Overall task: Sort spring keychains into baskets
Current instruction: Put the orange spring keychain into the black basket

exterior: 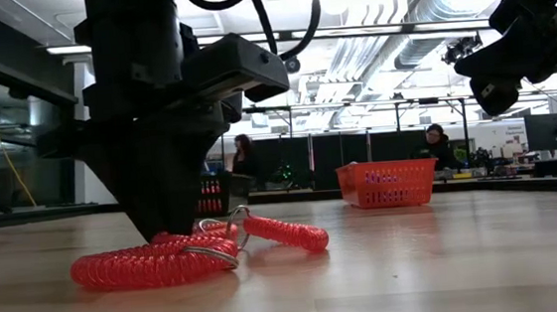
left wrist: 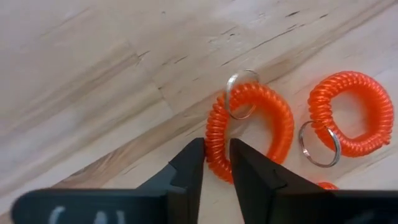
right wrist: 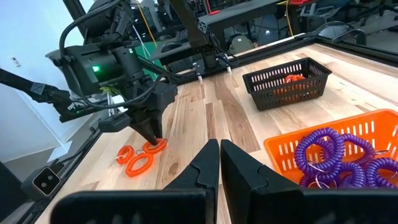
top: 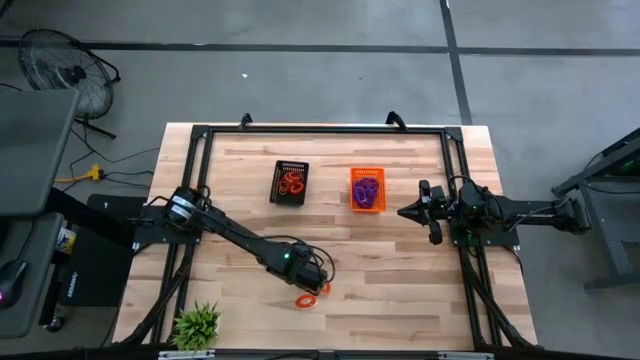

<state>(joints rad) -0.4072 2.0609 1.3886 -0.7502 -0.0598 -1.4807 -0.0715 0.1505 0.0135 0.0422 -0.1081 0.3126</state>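
Three orange-red spring keychains lie close together on the wood near the table's front (top: 308, 298). My left gripper (left wrist: 216, 158) points straight down on one of them (left wrist: 252, 127), shut on its coil. A second keychain (left wrist: 351, 115) lies beside it, and a bit of a third (left wrist: 326, 185) shows. The black basket (top: 290, 182) holds orange-red keychains, and the orange basket (top: 367, 189) holds purple ones. My right gripper (top: 405, 212) hovers shut, level, just right of the orange basket. My left gripper pinches one side of the keychain's oval coil (left wrist: 217, 146) between its two fingers, one finger inside the loop and one outside. The fingers come from above, pointing down, across the coil. The keychain lies flat on the table, its metal ring (left wrist: 239, 102) at the other end.
A small green plant (top: 197, 325) stands at the table's front left corner. A black frame rail (top: 320, 130) runs along the far edge and down both sides. Bare wood lies between the keychains and the two baskets.
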